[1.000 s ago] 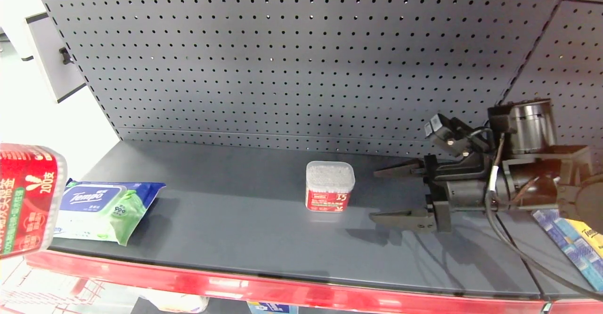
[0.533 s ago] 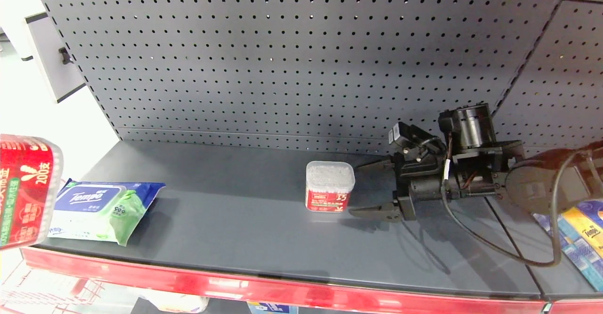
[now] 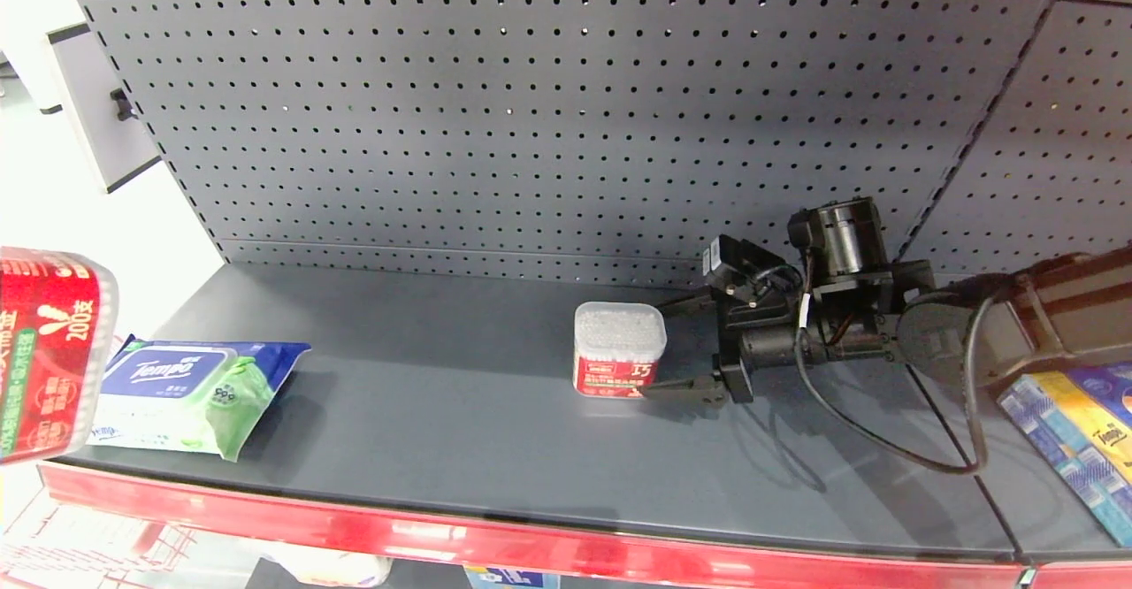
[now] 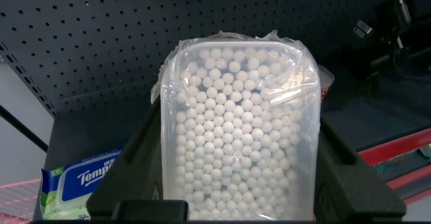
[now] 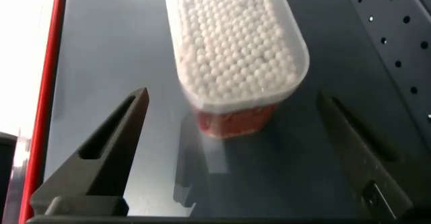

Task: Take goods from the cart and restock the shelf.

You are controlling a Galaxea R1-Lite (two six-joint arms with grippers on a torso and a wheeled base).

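Observation:
A clear cotton swab box (image 3: 619, 348) with a red label stands upright in the middle of the grey shelf (image 3: 424, 430). My right gripper (image 3: 656, 350) is open just to its right, with one finger behind the box and one in front. In the right wrist view the box (image 5: 236, 49) lies just beyond the open gripper (image 5: 230, 97). My left gripper (image 4: 239, 116) is shut on a second cotton swab box (image 4: 239, 130), held in the air off the shelf's left front corner (image 3: 49, 355).
A blue and green wet wipes pack (image 3: 190, 390) lies at the shelf's left front. Blue and yellow packs (image 3: 1074, 434) lie on the shelf at the far right. A pegboard wall (image 3: 548, 129) backs the shelf, and a red strip (image 3: 495, 540) runs along its front edge.
My right gripper has moved left along the shelf, from well right of the standing box to straddling its right side. The box in my left gripper has hardly moved.

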